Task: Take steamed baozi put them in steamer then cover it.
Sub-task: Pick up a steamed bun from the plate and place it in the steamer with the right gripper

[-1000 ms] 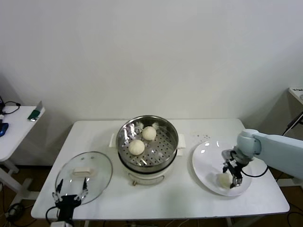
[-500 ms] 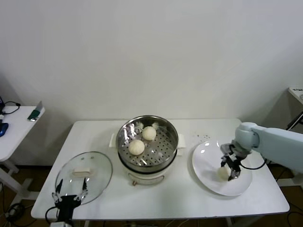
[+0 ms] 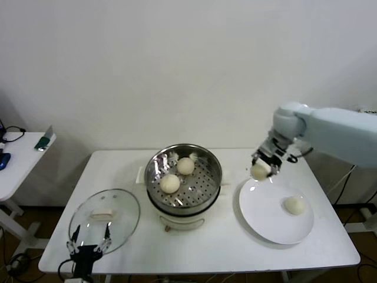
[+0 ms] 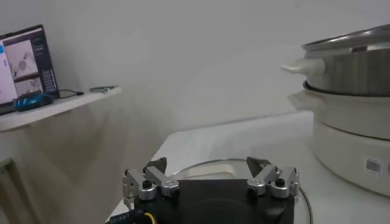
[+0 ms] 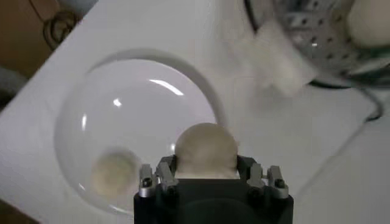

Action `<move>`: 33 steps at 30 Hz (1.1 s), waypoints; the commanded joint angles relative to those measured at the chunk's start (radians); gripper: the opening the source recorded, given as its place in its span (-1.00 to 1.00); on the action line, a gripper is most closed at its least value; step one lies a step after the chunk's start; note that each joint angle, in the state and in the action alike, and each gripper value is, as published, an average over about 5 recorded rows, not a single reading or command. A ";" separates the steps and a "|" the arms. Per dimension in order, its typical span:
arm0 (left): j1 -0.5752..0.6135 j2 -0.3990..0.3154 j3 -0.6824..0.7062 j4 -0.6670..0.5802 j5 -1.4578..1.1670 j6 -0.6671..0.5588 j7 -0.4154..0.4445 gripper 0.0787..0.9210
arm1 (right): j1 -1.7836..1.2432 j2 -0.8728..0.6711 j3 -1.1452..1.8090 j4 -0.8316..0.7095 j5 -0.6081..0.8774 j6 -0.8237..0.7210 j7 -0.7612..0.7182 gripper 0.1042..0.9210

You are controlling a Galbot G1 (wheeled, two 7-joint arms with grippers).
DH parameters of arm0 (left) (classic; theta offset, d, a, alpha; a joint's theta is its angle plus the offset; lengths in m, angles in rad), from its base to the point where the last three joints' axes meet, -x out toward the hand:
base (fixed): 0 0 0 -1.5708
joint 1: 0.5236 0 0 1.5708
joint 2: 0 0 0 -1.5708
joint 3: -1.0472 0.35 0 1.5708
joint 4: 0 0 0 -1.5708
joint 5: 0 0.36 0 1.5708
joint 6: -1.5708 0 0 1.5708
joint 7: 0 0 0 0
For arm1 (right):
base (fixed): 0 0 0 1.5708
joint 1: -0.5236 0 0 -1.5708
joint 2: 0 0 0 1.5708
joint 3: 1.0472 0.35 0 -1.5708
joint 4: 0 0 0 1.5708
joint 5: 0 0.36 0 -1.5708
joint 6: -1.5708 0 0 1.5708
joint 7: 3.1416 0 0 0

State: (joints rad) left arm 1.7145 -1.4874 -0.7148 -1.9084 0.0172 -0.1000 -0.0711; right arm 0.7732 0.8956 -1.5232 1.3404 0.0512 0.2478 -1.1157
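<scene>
My right gripper (image 3: 261,167) is shut on a cream-white baozi (image 3: 260,171) and holds it in the air above the far left edge of the white plate (image 3: 262,219); the baozi shows between the fingers in the right wrist view (image 5: 204,148). A second baozi (image 3: 295,204) lies on the plate (image 5: 91,122), also in the right wrist view (image 5: 113,173). Two baozi (image 3: 169,183) (image 3: 185,166) lie on the perforated tray of the steel steamer (image 3: 154,188) at mid-table. My left gripper (image 3: 88,242) is open and parked at the table's front left, by the glass lid (image 3: 121,218).
The glass lid with a cream handle (image 3: 102,213) lies flat left of the steamer. A side table (image 3: 17,159) with small items stands at far left. The steamer's side (image 4: 353,128) rises beside the left gripper (image 4: 210,182).
My right gripper closed on a baozi on the plate, lifted it and carried it up and left toward the steamer. One baozi stays on the plate. The left arm has not moved.
</scene>
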 commanded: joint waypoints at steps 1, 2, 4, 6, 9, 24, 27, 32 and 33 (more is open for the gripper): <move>0.001 0.002 0.002 -0.010 -0.003 0.004 0.000 0.77 | 0.143 0.235 0.038 -0.031 -0.045 0.215 -0.017 0.34; 0.000 0.002 0.002 -0.010 -0.002 0.004 0.000 0.77 | 0.133 0.261 0.049 -0.032 -0.047 0.218 -0.017 0.34; -0.002 0.001 0.004 -0.010 -0.001 0.003 0.000 0.77 | 0.108 0.314 0.069 -0.029 -0.052 0.219 -0.017 0.34; -0.003 0.000 0.005 -0.011 0.000 0.003 0.001 0.77 | 0.081 0.360 0.078 -0.024 -0.055 0.215 -0.015 0.34; -0.003 0.001 0.007 -0.014 0.001 0.003 0.001 0.77 | 0.041 0.421 0.083 -0.019 -0.061 0.212 -0.011 0.34; 0.020 0.021 -0.013 -0.005 -0.022 -0.010 0.005 0.77 | -0.153 0.550 0.050 -0.047 -0.142 0.235 -0.004 0.36; 0.021 0.024 -0.012 -0.003 -0.020 -0.012 0.005 0.77 | -0.160 0.552 0.042 -0.039 -0.139 0.237 -0.004 0.36; 0.021 0.023 -0.012 -0.002 -0.018 -0.011 0.005 0.77 | -0.159 0.534 0.031 -0.012 -0.132 0.236 -0.007 0.36; 0.021 0.023 -0.011 -0.001 -0.018 -0.011 0.005 0.77 | -0.158 0.528 0.029 -0.006 -0.129 0.235 -0.008 0.36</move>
State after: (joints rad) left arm 1.7344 -1.4656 -0.7261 -1.9106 0.0010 -0.1107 -0.0665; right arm 0.6510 1.3923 -1.4895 1.3210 -0.0647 0.4690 -1.1223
